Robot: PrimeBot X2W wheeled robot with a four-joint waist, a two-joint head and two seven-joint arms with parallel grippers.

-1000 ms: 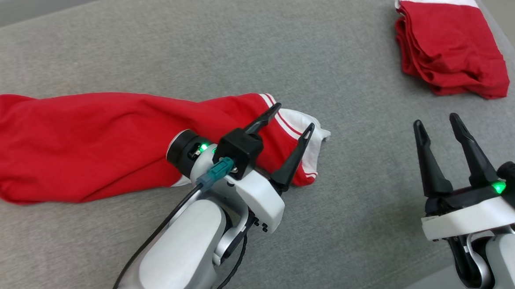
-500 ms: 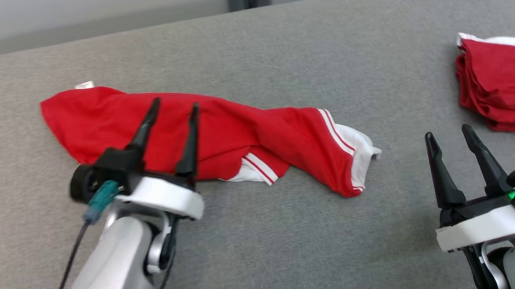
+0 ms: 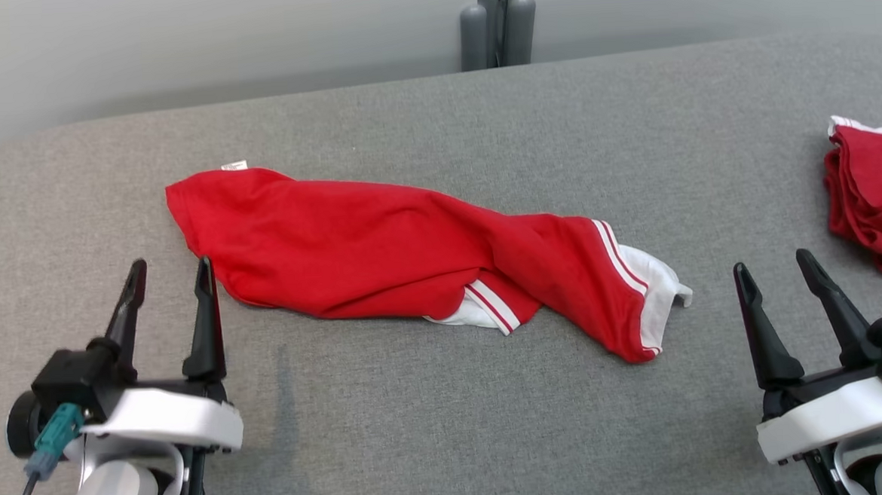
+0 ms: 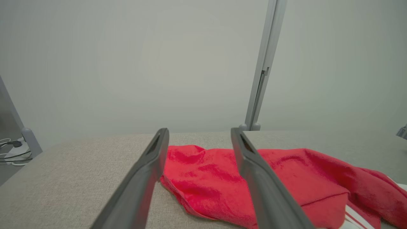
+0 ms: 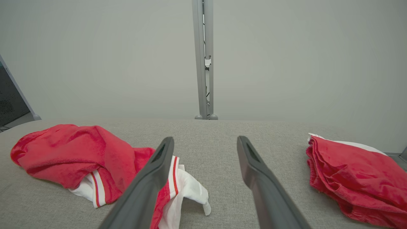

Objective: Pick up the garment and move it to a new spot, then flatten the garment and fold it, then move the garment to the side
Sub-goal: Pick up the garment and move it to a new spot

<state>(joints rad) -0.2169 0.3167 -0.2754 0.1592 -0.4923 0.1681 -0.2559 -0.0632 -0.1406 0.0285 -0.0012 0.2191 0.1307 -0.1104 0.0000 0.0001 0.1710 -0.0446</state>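
Counter space lies bare along the near strip between the left gripper and the right gripper, both spread wide and holding nothing. Just past the left gripper's tips the crumpled red garment stretches across mid-counter, its white-striped end near the right gripper but apart. Farther right a folded red pile sits by the counter's edge; a grey post stands behind the far edge.

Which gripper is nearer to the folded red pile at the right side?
The right. The right gripper is close to the folded red pile, at its lower left in the head view. The left gripper is far away, beyond the crumpled red garment.
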